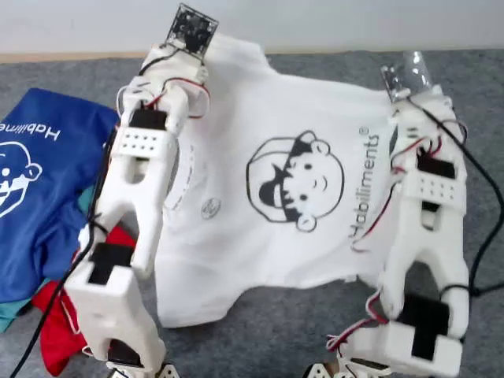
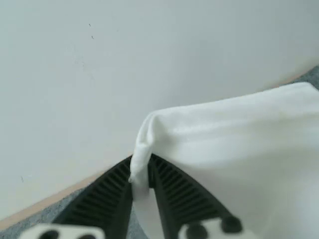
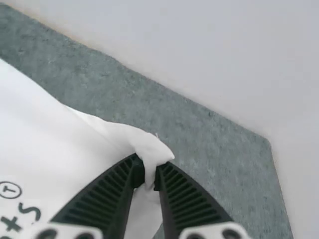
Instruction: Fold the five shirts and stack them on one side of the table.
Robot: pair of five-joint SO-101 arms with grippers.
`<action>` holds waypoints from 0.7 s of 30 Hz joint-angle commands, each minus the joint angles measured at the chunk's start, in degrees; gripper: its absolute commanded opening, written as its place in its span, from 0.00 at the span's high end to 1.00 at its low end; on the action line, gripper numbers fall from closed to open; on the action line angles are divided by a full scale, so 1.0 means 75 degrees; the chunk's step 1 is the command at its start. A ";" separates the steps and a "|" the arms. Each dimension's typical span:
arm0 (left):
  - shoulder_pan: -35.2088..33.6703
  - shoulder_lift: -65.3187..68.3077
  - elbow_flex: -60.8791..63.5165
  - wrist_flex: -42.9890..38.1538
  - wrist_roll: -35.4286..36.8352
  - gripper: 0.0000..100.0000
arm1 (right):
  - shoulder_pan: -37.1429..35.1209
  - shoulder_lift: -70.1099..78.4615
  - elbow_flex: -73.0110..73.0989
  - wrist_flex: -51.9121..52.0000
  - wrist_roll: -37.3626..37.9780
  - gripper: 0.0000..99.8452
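White shirt (image 1: pixel 236 260) lies spread, print up, across the middle of the grey surface (image 1: pixel 315 335), between the two arms.

Left hand (image 2: pixel 140 181): closed, pinching a fold of the shirt's far left edge, close to the pale wall (image 2: pixel 99 74). Right hand (image 3: pixel 148 174): closed on a bunched corner at the shirt's far right, over bare grey surface.

Obstructions: the left arm (image 1: pixel 138 181) lies over the shirt's left side and hides that part. The right arm (image 1: pixel 425 213) covers its right border.

At the left, a blue shirt (image 1: pixel 39 181) lies flat, with a red shirt (image 1: pixel 59 339) and a teal garment (image 1: pixel 9 315) crumpled at its near edge.

The wrist views give each pinch itself. The high view gives the whole shirt and the heap at the left.
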 commanded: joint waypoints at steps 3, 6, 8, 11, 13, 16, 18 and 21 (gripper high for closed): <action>-0.0176 0.0692 -0.1834 -0.0188 -0.0012 1.00 | -0.0147 0.0838 -0.1606 -0.0123 0.0047 0.99; -0.0176 0.1125 -0.2467 -0.0176 -0.0012 1.00 | -0.0264 0.1190 -0.2028 -0.0123 0.0070 0.99; -0.0176 0.1336 -0.2796 -0.0176 -0.0012 1.00 | -0.0369 0.1412 -0.2333 -0.0123 0.0082 0.99; -0.0164 0.1594 -0.3112 -0.0176 -0.0012 1.00 | -0.0393 0.1741 -0.2755 -0.0123 0.0082 0.99; -0.0152 0.1676 -0.3206 -0.0129 -0.0012 1.00 | -0.0404 0.1870 -0.2872 -0.0123 0.0082 0.99; -0.0082 0.1688 -0.3276 0.0434 -0.0012 1.00 | -0.0393 0.1916 -0.2907 0.0287 0.0094 0.99; -0.0059 0.1676 -0.3276 0.1032 -0.0012 1.00 | -0.0393 0.1905 -0.2907 0.0733 0.0141 0.99; -0.0047 0.1676 -0.3276 0.2098 -0.0023 1.00 | -0.0393 0.1905 -0.2907 0.1424 0.0539 0.99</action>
